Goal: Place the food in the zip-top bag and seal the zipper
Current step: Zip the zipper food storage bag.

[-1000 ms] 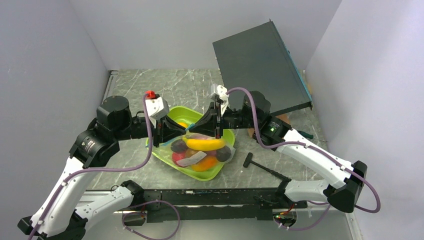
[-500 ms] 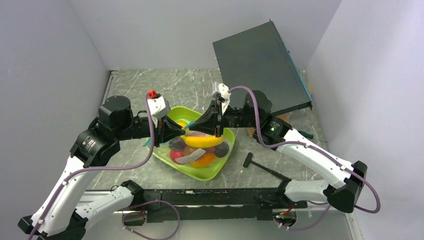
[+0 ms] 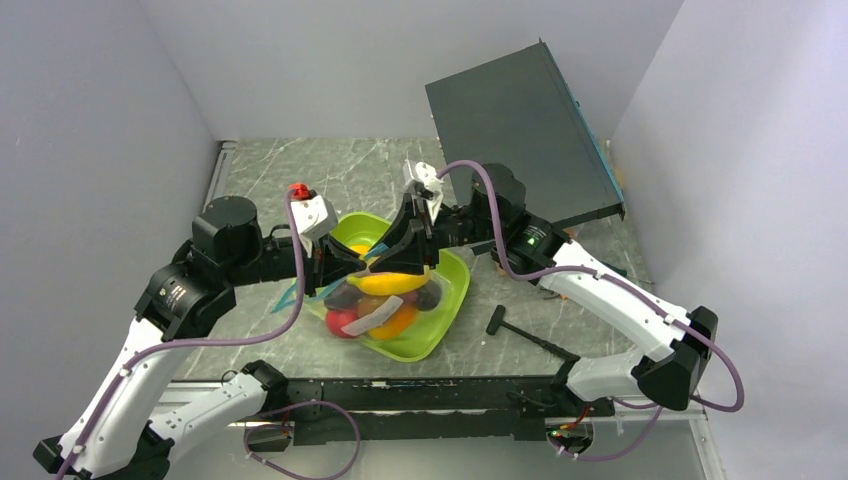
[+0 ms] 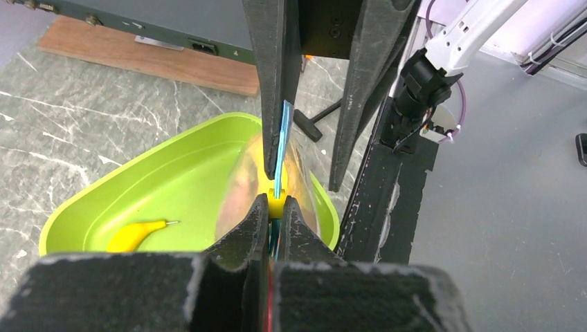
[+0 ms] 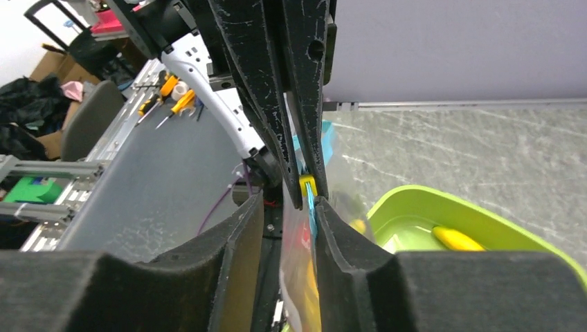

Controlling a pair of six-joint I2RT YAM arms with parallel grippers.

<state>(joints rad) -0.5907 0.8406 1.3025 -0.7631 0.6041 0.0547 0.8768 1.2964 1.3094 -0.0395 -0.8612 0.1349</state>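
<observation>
Since a second ago the right gripper [image 5: 288,200] has come slightly left, still close to the left gripper [image 4: 275,202], and the bag [image 3: 370,310] has shifted slightly left with them, still mostly over the tray [image 3: 455,285].

Left fingertips are pressed together on the zipper [image 4: 280,145], pinching it at a small yellow slider [image 5: 306,182]. From there the blue strip runs straight up in the left wrist view, lying along one of the right fingers [image 5: 242,235]. Those fingers stand apart with the bag's mouth between them. The strip touches the finger on one side, and the gap on the other side is open enough to see through. The two grippers meet tip to tip over the tray, pointing at each other.

Below them the bag hangs with the food [image 3: 395,320] inside it: a banana on top, with orange, red and dark pieces under it. Its lower left end reaches past the tray's left rim over the table [image 3: 330,175]. One yellow piece [image 4: 135,235] lies loose in the tray, outside the bag.

Right of the tray a black tool [image 3: 520,328] lies on the table, well apart from the bag. A dark panel [image 3: 520,125] leans at the back right.
</observation>
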